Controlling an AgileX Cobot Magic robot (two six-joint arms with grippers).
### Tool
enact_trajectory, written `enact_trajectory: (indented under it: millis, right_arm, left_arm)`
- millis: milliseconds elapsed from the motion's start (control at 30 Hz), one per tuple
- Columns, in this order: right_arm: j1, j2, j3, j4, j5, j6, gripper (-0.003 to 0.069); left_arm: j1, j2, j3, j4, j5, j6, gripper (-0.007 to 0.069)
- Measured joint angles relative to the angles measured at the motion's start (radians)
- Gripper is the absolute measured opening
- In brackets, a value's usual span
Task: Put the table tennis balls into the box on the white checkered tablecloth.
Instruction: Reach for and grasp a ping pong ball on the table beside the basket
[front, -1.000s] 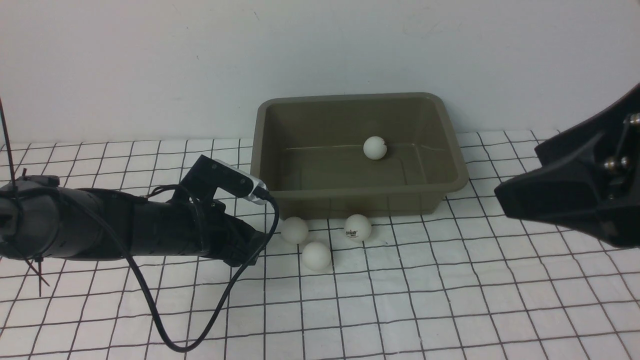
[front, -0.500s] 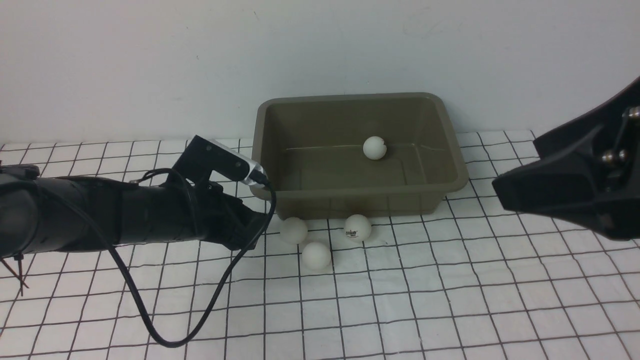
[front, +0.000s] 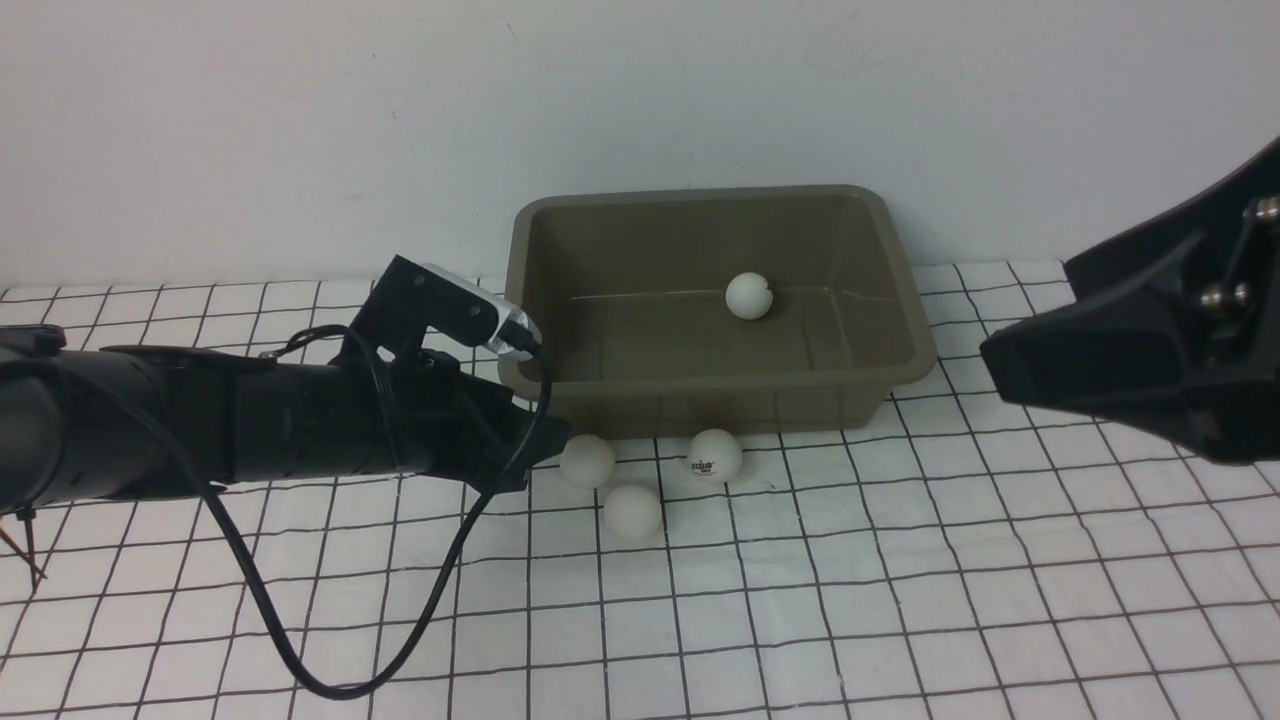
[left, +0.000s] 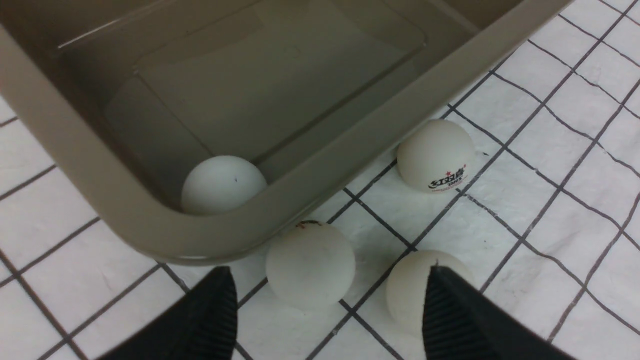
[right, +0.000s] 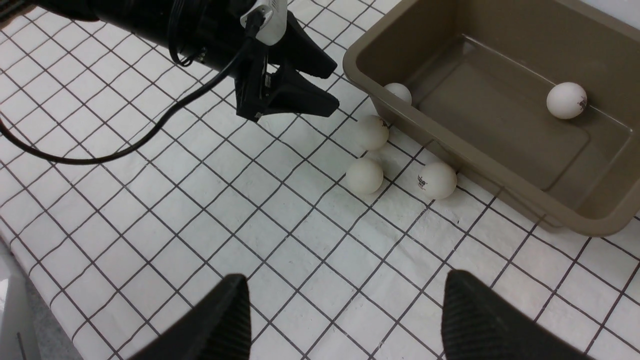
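Note:
The olive-brown box (front: 700, 192) stands at the back of the white checkered tablecloth (front: 900, 600). One table tennis ball (front: 749, 296) lies on its floor. A second ball (left: 222, 184) sits in its near left corner, hidden in the front view. Three balls lie on the cloth before the box: the left one (front: 587, 460), a logo ball (front: 715, 455) and the nearest one (front: 633, 511). My left gripper (left: 327, 272) is open, low over the cloth. The left ball (left: 310, 262) lies just ahead between its fingers, untouched. One finger (left: 450, 310) overlaps the nearest ball (left: 407, 290). My right gripper (right: 342, 277) hangs open and empty, high at the right.
A black cable (front: 290, 640) loops from the left arm down across the cloth. The pale wall (front: 300, 130) rises right behind the box. The cloth's edge (right: 20, 270) shows in the right wrist view.
My left arm has risen and shifted a little, its fingers now close to the left ball by the box's front corner. The balls have not moved. The right arm has barely shifted.

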Motion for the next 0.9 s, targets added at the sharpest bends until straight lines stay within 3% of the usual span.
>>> enact_trajectory:
  millis: [233, 333, 467, 900]
  right_arm:
    - [0.0, 0.0, 0.0, 0.0, 0.0, 0.0, 0.0463]
    - [0.0, 0.0, 0.0, 0.0, 0.0, 0.0, 0.0463]
    - [0.0, 0.0, 0.0, 0.0, 0.0, 0.001, 0.0463]
    - [0.0, 0.0, 0.0, 0.004, -0.011, 0.001, 0.0463]
  left_arm:
    - [-0.005, 0.0, 0.0, 0.0, -0.005, -0.044, 0.0514]
    - [-0.012, 0.0, 0.0, 0.006, -0.005, -0.122, 0.0521]
    - [-0.046, 0.0, 0.0, 0.107, -0.008, -0.25, 0.0521]
    - [-0.066, -0.229, 0.0, 0.863, 0.13, -1.031, 0.0447]
